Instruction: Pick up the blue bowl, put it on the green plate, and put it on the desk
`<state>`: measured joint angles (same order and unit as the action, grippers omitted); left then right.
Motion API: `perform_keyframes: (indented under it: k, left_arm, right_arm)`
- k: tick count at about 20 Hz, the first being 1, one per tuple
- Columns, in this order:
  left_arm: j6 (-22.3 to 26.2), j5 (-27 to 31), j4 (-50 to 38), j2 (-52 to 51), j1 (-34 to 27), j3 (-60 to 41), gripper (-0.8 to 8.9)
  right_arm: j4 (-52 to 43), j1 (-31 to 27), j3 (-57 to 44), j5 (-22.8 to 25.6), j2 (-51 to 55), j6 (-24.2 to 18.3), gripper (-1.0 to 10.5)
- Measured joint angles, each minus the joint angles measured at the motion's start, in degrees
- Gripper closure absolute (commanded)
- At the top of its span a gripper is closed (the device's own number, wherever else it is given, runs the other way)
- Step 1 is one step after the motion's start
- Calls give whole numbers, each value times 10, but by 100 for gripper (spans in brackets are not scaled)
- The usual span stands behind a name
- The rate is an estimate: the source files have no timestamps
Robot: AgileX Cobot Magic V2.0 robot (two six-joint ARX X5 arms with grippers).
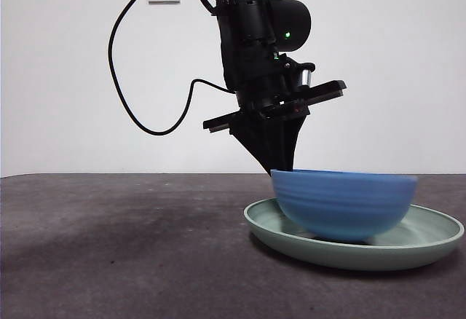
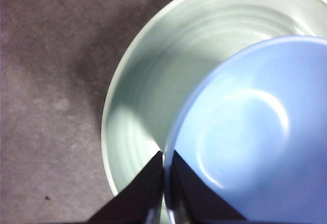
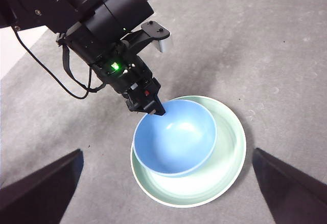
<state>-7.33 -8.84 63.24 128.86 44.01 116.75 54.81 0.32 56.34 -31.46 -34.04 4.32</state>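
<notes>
Left pincer clamping bowl rim.

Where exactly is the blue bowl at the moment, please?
In the front view the blue bowl sits inside the green plate on the right of the desk, the left tool pinching its rim.

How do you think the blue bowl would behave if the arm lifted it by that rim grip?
The blue bowl looks rigid and glossy, so it may slip. The left gripper pinches only one edge, so it would probably tilt. Its round base could slide on the green plate.
</notes>
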Motion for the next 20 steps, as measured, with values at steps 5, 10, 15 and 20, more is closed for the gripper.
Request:
perform_keyframes:
  k: [5,10,15,20]
  left_arm:
    - [4,0,-8,0,1,0,478]
    - [3,0,14,0,0,31,311]
    - [8,0,160,0,-15,137,306]
    - [16,7,181,-56,-29,170,184]
  right_arm:
    - [0,0,0,0,0,0,355]
    - [0,0,0,0,0,0,355]
    - [0,0,0,0,0,0,355]
    - [0,0,0,0,0,0,355]
